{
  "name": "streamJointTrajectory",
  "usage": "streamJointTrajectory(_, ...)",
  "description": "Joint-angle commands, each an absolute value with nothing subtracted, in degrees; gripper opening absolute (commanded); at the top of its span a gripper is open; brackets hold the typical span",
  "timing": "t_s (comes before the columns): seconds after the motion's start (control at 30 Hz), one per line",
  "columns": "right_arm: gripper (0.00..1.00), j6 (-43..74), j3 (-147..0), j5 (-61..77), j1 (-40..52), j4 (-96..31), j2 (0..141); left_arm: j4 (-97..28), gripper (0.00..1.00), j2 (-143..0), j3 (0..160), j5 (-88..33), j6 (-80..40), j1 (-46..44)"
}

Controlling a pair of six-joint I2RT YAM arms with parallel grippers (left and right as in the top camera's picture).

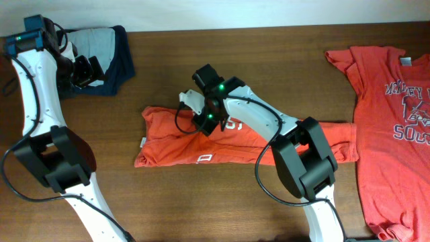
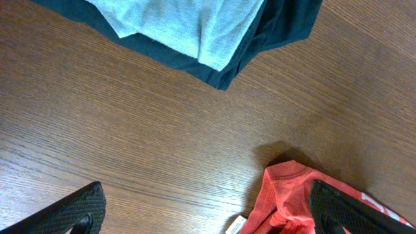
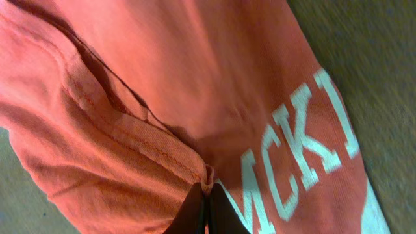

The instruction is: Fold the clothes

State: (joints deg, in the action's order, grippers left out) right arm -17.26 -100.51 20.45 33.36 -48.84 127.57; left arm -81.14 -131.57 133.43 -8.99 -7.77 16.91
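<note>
An orange-red T-shirt (image 1: 175, 138) lies in the middle of the table, folded lengthwise into a long strip. My right gripper (image 1: 203, 123) is near the middle of its width. In the right wrist view the gripper (image 3: 208, 196) is shut on a pinch of the shirt's stitched hem (image 3: 130, 127), beside white lettering (image 3: 305, 146). A second orange-red T-shirt (image 1: 390, 134) with white print lies spread flat at the right. My left gripper (image 1: 86, 70) hovers at the back left, open with nothing between its fingers (image 2: 71, 213). The strip's left end (image 2: 286, 195) shows by its right finger.
A crumpled dark navy and grey garment (image 1: 111, 50) lies at the back left corner, just beyond my left gripper, and fills the top of the left wrist view (image 2: 195, 32). A white label (image 2: 235, 225) sticks out of the strip's left end. Bare wood table (image 1: 201, 202) shows in front.
</note>
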Motion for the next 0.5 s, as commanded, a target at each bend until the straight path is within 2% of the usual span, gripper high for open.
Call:
streamJointTrajectory(0.0, 0.04, -15.6, -101.2, 20.9, 32.9, -50.1, 124.5, -81.0, 0.99, -130.3, 134.1, -8.8, -7.7, 17.0)
streamJointTrajectory(0.17, 0.04, -15.3, -101.2, 19.2, 32.9, -52.2, 124.4, -81.0, 0.99, -130.3, 134.1, -8.8, -7.7, 17.0)
streamJointTrajectory(0.47, 0.04, -8.0, -101.2, 11.6, 32.9, -55.6, 124.4, -81.1, 0.99, -130.3, 134.1, -8.8, -7.7, 17.0)
